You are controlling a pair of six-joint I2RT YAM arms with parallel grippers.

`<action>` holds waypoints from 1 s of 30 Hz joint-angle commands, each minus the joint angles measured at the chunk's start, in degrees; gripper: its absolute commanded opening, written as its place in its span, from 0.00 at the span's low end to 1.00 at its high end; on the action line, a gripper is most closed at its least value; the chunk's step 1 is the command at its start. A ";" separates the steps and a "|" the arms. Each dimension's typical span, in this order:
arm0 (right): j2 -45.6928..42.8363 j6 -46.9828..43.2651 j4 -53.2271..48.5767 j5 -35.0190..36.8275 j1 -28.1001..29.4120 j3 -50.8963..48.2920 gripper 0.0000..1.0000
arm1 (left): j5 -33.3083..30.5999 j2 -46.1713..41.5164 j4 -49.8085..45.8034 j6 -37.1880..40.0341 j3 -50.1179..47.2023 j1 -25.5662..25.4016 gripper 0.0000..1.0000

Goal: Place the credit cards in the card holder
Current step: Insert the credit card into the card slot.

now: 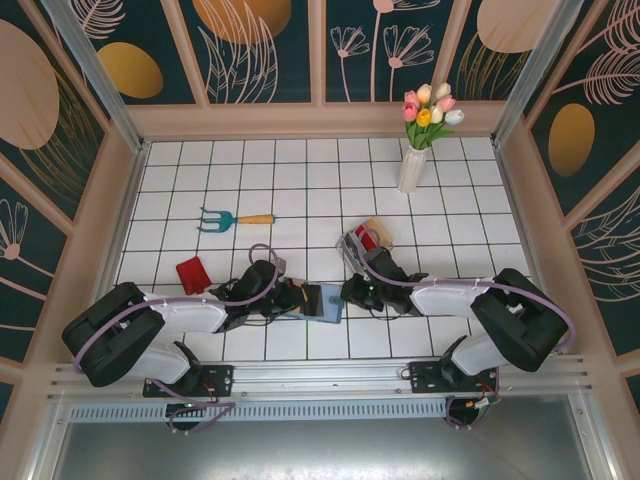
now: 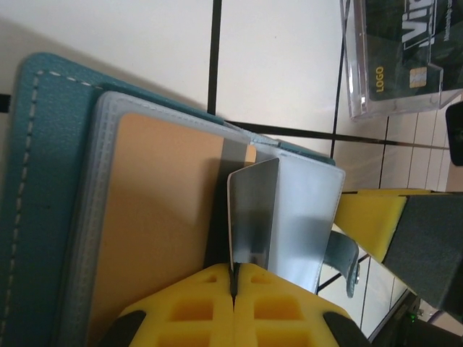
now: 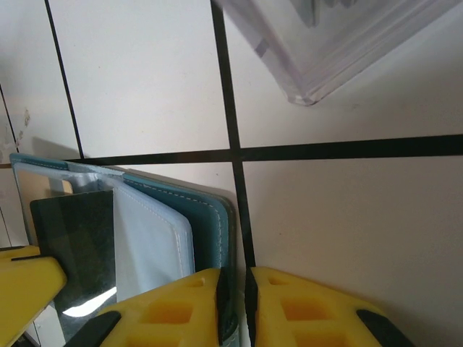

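Left wrist view: our left gripper (image 2: 234, 278) pinches a dark plastic card (image 2: 255, 217), right gripper (image 3: 235, 282) is part open at the teal folding card holder (image 2: 43, 181); next, we align card with clear slot (image 2: 307, 217).

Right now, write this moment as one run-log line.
step: card insertion | left end effector: shut on dark card, at open card holder | right end effector: part open at card holder edge | tan card: in sleeve

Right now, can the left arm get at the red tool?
Not yet, probably: the left gripper is shut on a dark card at the wallet. The red tool's head lies uncovered beside that arm.
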 commanded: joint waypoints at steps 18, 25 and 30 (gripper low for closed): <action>3.34 -0.22 1.37 -2.55 1.65 -0.82 0.19 | 4.78 8.24 -0.05 2.75 5.61 -1.39 0.02; 3.59 -0.07 1.53 -2.11 1.65 -1.11 0.19 | 4.80 9.67 -4.02 6.29 8.43 -2.27 0.10; 4.20 -0.29 1.41 -2.02 1.65 -0.66 0.19 | 3.62 9.43 -5.35 7.19 9.28 -2.28 0.21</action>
